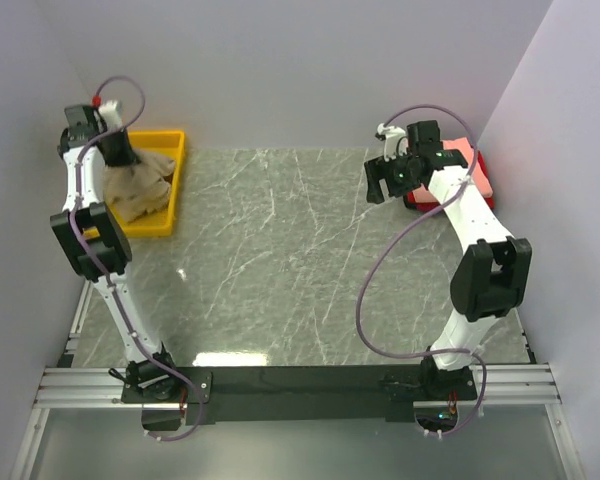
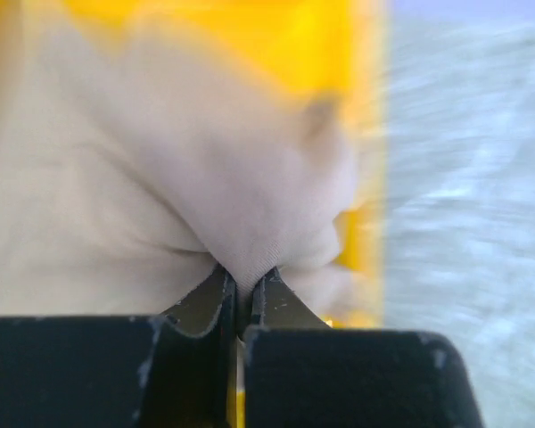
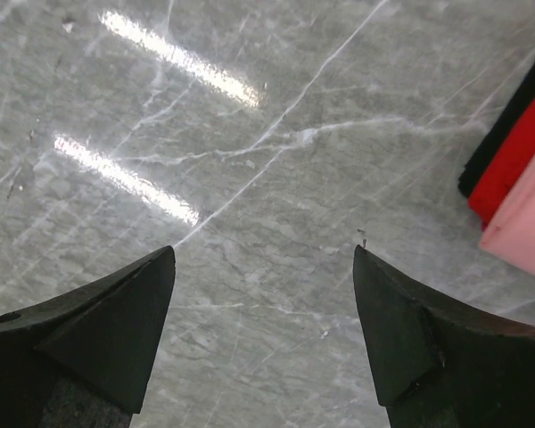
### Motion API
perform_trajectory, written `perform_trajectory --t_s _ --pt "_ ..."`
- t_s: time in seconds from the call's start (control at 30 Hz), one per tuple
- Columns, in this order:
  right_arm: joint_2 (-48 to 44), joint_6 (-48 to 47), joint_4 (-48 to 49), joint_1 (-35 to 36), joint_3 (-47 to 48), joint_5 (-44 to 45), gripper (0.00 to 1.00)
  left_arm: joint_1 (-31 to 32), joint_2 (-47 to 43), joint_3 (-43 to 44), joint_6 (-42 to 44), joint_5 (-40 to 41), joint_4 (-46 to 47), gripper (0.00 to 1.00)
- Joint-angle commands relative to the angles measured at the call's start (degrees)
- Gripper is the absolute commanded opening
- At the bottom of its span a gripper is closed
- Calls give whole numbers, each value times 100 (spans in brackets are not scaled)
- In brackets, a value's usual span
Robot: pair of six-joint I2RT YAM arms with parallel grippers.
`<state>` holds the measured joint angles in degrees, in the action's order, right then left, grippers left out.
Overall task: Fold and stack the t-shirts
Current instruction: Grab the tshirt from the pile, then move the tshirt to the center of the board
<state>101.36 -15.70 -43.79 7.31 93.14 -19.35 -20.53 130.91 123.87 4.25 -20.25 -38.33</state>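
Observation:
A crumpled tan t-shirt hangs into the yellow bin at the far left. My left gripper is shut on a pinch of this tan cloth, its fingers closed on a fold. A folded salmon pink t-shirt lies on a folded red one at the far right edge; both show in the right wrist view, pink and red. My right gripper is open and empty above the bare table, just left of that stack.
The grey marble table runs between bin and stack. White walls close in on the left, back and right. A black layer shows under the red shirt.

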Motion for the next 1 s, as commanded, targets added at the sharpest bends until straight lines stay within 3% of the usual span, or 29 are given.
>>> perform_trajectory --t_s 0.0,0.3,0.37,0.4,0.47,0.5,0.7,0.97 --pt "-521 50 169 34 -7 142 86 707 -1672 130 287 -1207 291 0" --pt "-784 -126 -121 -133 -147 -60 86 2685 -3273 -1549 559 -1482 89 1" --pt "-828 -187 -173 -203 -217 -103 86 3080 -3405 -2101 830 -1447 -43 9" --pt "-872 -205 -235 -308 -244 -138 87 3212 -3423 -2278 954 -1403 -304 33" --pt "-916 -327 -331 -388 -314 -209 87 3476 -3519 -2838 1235 -1306 -465 63" --pt "-934 -380 -471 -432 -349 -218 87 3486 -3703 -3069 1236 -1341 -370 99" --pt "-1040 -951 -674 -432 -1043 124 85 3451 -4091 -4344 1262 -1507 -237 100" --pt "-1039 -1769 -920 -135 -1877 406 79 4004 -4240 -5688 1833 -1894 -236 95"
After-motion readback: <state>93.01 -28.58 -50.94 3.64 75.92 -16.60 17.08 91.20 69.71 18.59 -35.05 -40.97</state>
